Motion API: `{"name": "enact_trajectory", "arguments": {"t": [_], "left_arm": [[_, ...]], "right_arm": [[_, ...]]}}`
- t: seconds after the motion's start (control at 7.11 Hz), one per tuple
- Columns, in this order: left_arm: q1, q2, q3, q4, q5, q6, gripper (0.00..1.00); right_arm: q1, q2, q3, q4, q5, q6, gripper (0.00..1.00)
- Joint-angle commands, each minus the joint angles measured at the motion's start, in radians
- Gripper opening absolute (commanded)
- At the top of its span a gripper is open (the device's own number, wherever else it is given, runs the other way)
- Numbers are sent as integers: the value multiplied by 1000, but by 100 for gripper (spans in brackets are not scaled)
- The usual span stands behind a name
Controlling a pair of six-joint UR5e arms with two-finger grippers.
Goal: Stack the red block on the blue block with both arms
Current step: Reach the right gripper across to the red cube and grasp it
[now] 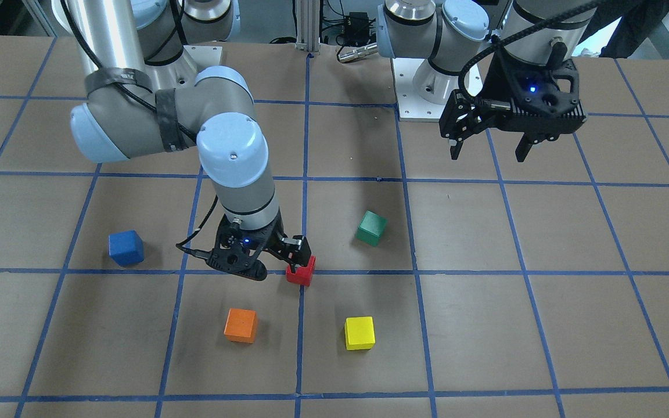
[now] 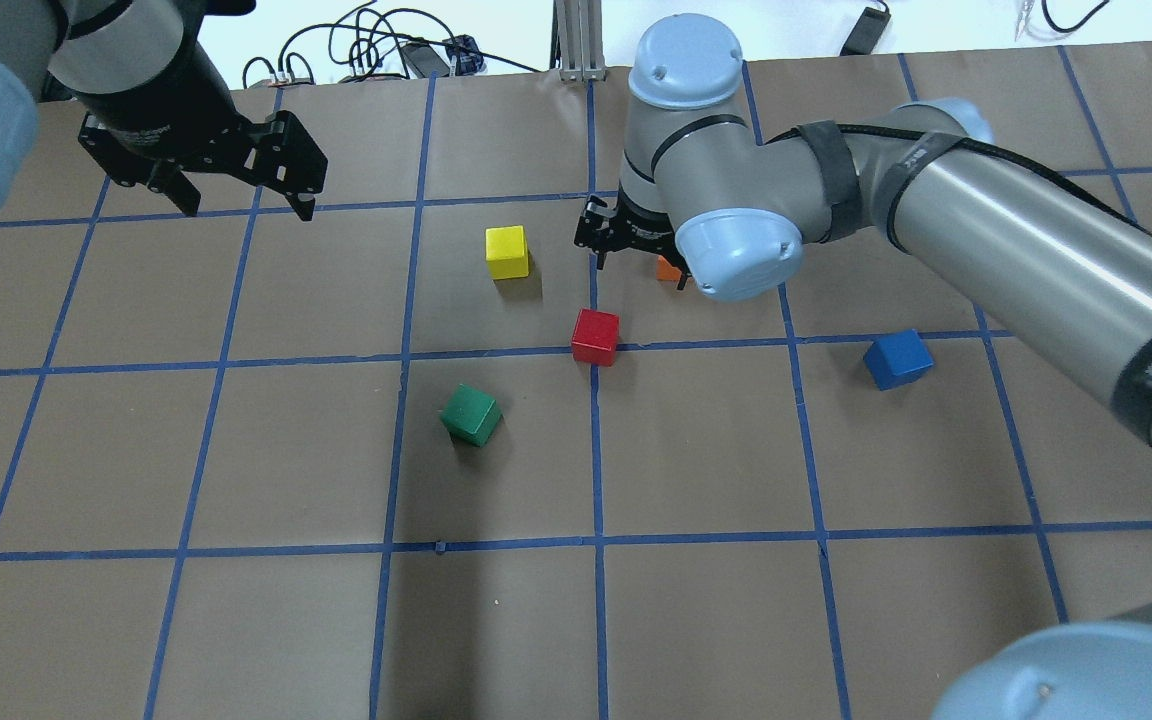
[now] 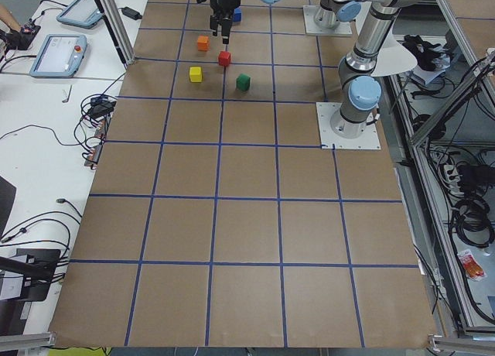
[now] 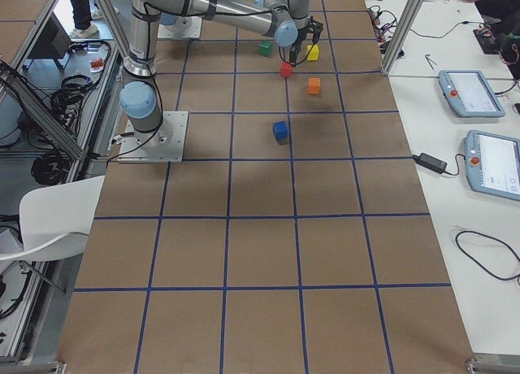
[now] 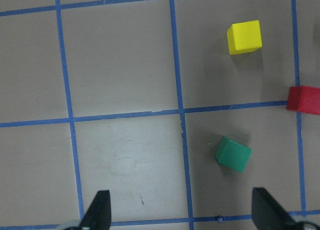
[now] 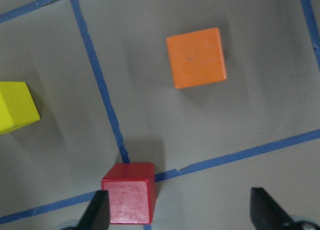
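In the overhead view, the left end effector [image 2: 246, 205] hangs at the far left, high over the table [image 2: 696, 450]. Its fingers are spread wide and hold nothing. Next come the yellow block [image 2: 507, 251] and the green block [image 2: 471, 414], which is turned off the grid.

The red block [image 2: 595, 336] sits near the middle, on a crossing of the blue tape lines [image 2: 496, 353] and apart from every other cube. It looks small, rigid and light, and its matte faces should give the pads friction. A firm pinch is therefore unlikely to crush it or let it slip. The best hold is probably across two opposite side faces, low enough to keep the top square for stacking.

The right end effector [image 1: 276, 266] hovers over the red block with its fingers parted and gripping nothing. In its wrist view the cube lies by one finger [image 6: 97, 210] and not midway, so the hold likely needs centring first.

The orange block [image 1: 240, 324] is near, partly hidden under that wrist in the overhead view. The blue block [image 2: 897, 359] rests farther right, flat on the table and well apart from the red one.

The table is flat brown board that looks even and gives plenty of bare room around both cubes. Beyond it, the side views show benches with teach pendants [image 4: 471, 93], cables and a white chair [image 4: 49, 219].
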Motion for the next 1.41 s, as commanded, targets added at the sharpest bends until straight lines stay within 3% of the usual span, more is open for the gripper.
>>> {"name": "enact_trajectory", "arguments": {"t": [0.0, 0.84, 0.99, 1.13, 1.27], "left_arm": [[3, 3, 7, -4, -35, 0, 100], [-2, 8, 0, -9, -42, 2, 100], [-3, 8, -5, -9, -42, 2, 100], [-3, 9, -2, -9, -40, 2, 100], [-3, 9, -2, -9, -40, 2, 100]], "right_arm": [[44, 76, -11, -73, 1, 1, 100], [44, 138, -6, -56, 44, 15, 100], [44, 140, 3, -50, 47, 15, 83], [44, 138, 7, -36, 81, 16, 37], [43, 135, 7, -32, 92, 16, 4]]}}
